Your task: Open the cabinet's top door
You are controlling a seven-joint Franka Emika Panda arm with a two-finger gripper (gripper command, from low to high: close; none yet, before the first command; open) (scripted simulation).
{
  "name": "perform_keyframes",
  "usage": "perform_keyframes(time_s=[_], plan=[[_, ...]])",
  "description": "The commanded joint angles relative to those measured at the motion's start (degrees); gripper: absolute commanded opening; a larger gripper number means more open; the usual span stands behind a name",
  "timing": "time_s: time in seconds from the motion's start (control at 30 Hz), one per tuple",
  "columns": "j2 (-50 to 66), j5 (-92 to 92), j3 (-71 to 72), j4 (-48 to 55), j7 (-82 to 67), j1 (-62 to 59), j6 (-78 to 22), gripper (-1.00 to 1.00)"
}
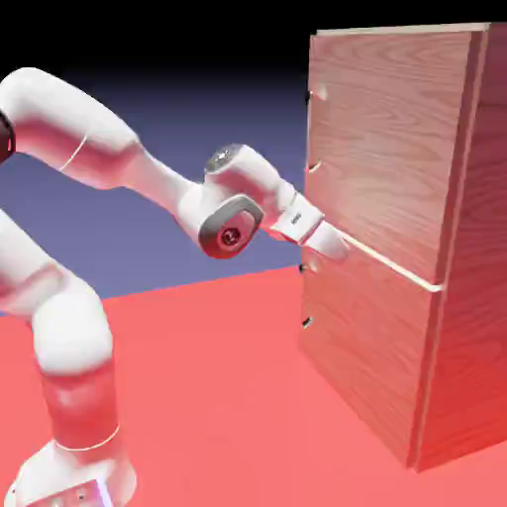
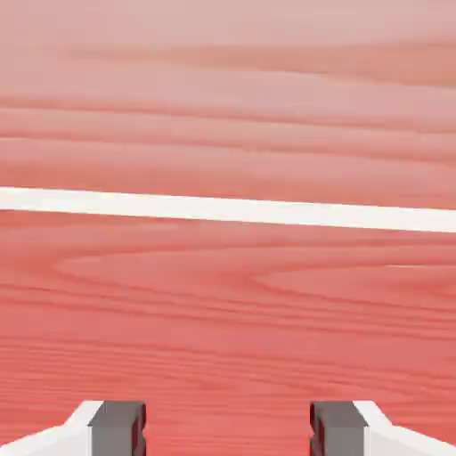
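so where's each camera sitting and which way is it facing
Exterior view: fixed camera beside the robot, facing the cabinet at right; shows most of the white arm reaching to the gripper at the pale seam under the top door.
Hand view: on the hand, facing the wood close up; only two grey fingertips, apart, show.
Shared: the seam and wood grain.

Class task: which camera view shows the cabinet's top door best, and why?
The exterior view: it shows the whole top door, with the gripper near its lower edge. The hand view shows only close wood grain and a pale seam, with no door outline.
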Motion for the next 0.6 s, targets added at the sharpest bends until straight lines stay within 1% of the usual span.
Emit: perform_keyframes(time_s=[0.0,0.57], plan=[[-0.79,2.40,1.31,0.55,2.50,-1.03,-0.04,0.00],[-14.22,43.18,23.60,9.81,44.86,-18.51,-0.75,0.00]])
